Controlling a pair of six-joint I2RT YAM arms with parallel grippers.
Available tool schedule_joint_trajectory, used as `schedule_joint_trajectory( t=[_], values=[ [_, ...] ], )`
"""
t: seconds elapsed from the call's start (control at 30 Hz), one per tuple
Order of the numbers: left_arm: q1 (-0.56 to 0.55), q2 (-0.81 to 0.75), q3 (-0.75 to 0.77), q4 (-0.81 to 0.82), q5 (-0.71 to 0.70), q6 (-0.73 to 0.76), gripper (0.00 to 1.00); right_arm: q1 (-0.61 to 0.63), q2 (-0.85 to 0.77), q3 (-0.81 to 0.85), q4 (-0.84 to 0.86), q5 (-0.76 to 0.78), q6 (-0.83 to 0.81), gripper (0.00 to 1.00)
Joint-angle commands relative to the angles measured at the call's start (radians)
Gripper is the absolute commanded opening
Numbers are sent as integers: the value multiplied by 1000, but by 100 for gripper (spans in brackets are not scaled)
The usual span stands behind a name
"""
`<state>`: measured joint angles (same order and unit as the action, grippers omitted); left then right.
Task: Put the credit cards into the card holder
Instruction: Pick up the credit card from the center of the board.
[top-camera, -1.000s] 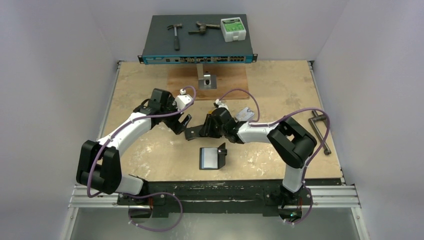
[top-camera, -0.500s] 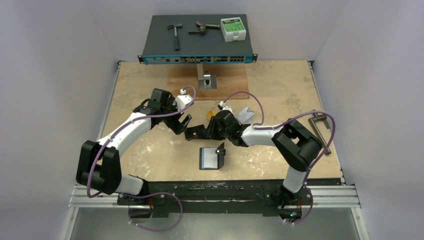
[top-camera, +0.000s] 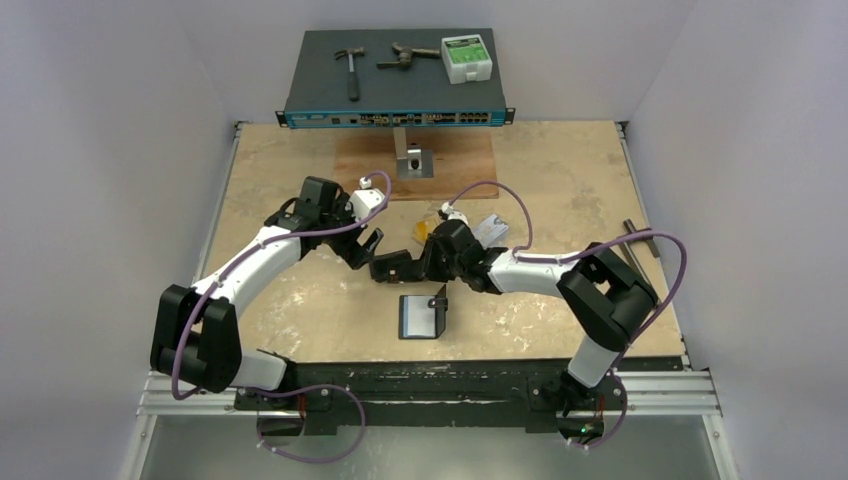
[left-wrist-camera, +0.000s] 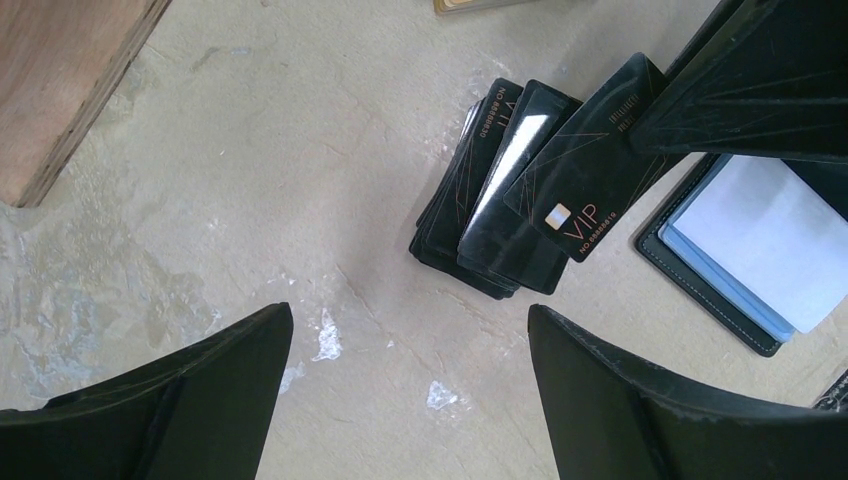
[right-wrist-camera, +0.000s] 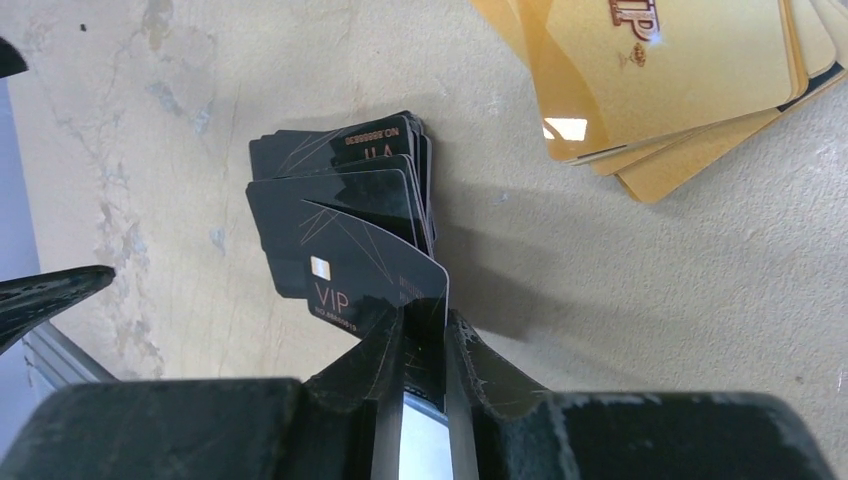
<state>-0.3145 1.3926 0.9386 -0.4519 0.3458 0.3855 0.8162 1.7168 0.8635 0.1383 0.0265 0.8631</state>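
A stack of black credit cards (left-wrist-camera: 478, 215) lies on the table between the two grippers, also seen as the stack (right-wrist-camera: 335, 190). Its top card, a black VIP card (right-wrist-camera: 360, 275), is tilted up at one end, and my right gripper (right-wrist-camera: 425, 318) is shut on that raised end. The card holder (top-camera: 420, 316) lies open near the front, its clear pockets (left-wrist-camera: 760, 245) facing up. My left gripper (left-wrist-camera: 410, 325) hovers open just left of the black stack with nothing in it. Gold cards (right-wrist-camera: 660, 80) and silver cards (top-camera: 490, 229) lie behind the right gripper (top-camera: 408, 263).
A network switch (top-camera: 395, 85) at the back carries a hammer and small tools. A wooden board (top-camera: 450, 160) with a metal bracket lies in front of it. A metal clamp (top-camera: 640, 255) rests near the right table edge.
My right gripper shifted slightly right at the black stack and closed on the top card's end. The left arm has stayed still and open.
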Motion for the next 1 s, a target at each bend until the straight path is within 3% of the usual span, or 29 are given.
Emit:
schedule_joint_trajectory(
  t=[0.0, 0.17, 0.4, 0.5, 0.7, 0.97],
  values=[
    [2, -28, 31, 1, 40, -2, 88, -2, -48, -4, -40, -22, -46, 5],
    [-29, 13, 28, 35, 27, 3, 88, -7, -53, 16, 14, -58, -44, 6],
    [-71, 152, 49, 141, -116, 67, 86, -16, -34, 36, 24, -67, -39, 5],
    [-70, 137, 55, 121, -96, 75, 86, -20, -72, 12, 55, -86, -55, 5],
    [-55, -5, 100, -55, 66, 90, 90, -30, -134, 15, 119, -190, -138, 2],
    [51, -144, 228, -405, 465, 224, 97, -35, -218, 73, 104, -401, -331, 0]
  ],
)
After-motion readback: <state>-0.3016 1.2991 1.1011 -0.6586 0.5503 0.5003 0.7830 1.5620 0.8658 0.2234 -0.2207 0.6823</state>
